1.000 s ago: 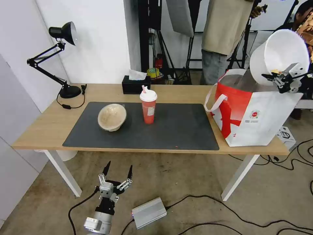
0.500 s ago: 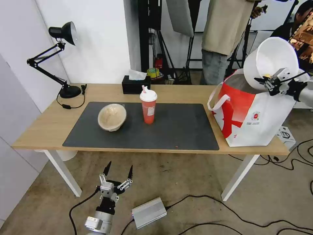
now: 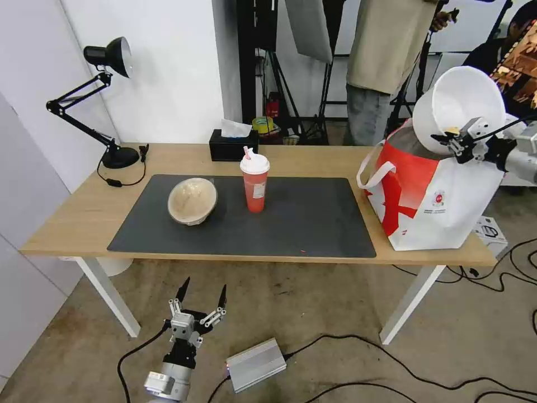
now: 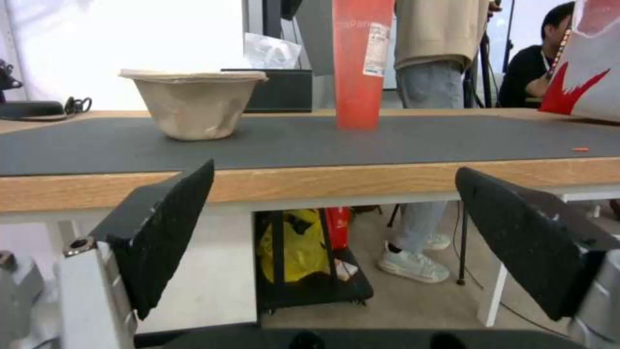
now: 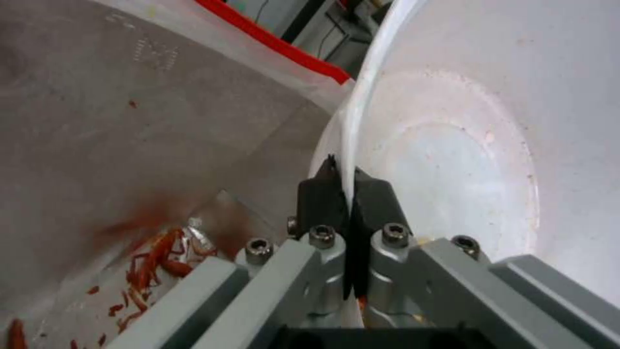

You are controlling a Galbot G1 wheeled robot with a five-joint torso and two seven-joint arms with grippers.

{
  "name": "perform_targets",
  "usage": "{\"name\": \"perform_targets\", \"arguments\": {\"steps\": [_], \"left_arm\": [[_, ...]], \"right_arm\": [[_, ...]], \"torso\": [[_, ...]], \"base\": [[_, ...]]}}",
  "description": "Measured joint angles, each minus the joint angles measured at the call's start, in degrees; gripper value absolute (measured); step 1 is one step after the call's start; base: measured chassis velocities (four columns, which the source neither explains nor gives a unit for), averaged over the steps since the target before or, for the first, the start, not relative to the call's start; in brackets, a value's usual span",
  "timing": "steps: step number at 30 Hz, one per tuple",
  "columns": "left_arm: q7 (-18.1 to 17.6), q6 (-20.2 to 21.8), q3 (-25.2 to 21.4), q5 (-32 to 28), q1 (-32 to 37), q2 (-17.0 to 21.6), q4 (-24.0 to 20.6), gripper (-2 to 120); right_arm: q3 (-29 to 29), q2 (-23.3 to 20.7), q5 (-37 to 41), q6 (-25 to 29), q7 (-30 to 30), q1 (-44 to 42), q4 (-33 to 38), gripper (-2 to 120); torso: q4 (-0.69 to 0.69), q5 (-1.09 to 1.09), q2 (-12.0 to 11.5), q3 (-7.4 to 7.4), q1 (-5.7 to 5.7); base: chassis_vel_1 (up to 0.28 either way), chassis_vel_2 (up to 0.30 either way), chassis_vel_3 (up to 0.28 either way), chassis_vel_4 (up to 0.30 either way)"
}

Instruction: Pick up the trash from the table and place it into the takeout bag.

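We see the right gripper (image 3: 454, 138) holding the large white bowl (image 3: 461, 103) tipped on its side over the open mouth of the takeout bag (image 3: 433, 196), its jaws pinching the bowl's rim (image 5: 348, 145). The bag stands at the right end of the tabletop (image 3: 67, 218). The red drink cup (image 3: 254, 182) and beige bowl (image 3: 192, 200) sit on the dark mat (image 3: 302, 224), and the left gripper (image 3: 202, 295) hangs below the tabletop's front edge, jaws spread.

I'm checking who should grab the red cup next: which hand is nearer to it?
Left. The left hand hangs open below the table's front edge, nearer the red cup; the right hand holds the white bowl over the takeout bag.
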Motion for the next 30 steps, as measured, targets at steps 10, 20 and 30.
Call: {"name": "perform_targets", "arguments": {"steps": [10,20,30], "left_arm": [[0.03,-0.09,0.52,0.19,0.01,-0.48,-0.04,100],[0.08,-0.12,1.1,0.26,-0.06,-0.63,-0.06,100],[0.21,-0.27,1.28,0.27,-0.14,-0.65,-0.04,100]], "right_arm": [[-0.08,-2.86,0.26,-1.54,-1.43,0.05,3.82,0],[0.07,-4.97,0.46,-2.58,-1.81,-0.62,6.51,0],[0.08,-5.89,0.32,-3.44,-3.03,-0.65,7.38,0]], "torso": [[0.0,0.0,0.0,0.0,0.0],[-0.01,0.0,0.0,0.0,0.0],[-0.01,0.0,0.0,0.0,0.0]], "base": [[0.0,0.0,0.0,0.0],[0.0,0.0,0.0,0.0],[0.0,0.0,0.0,0.0]]}}
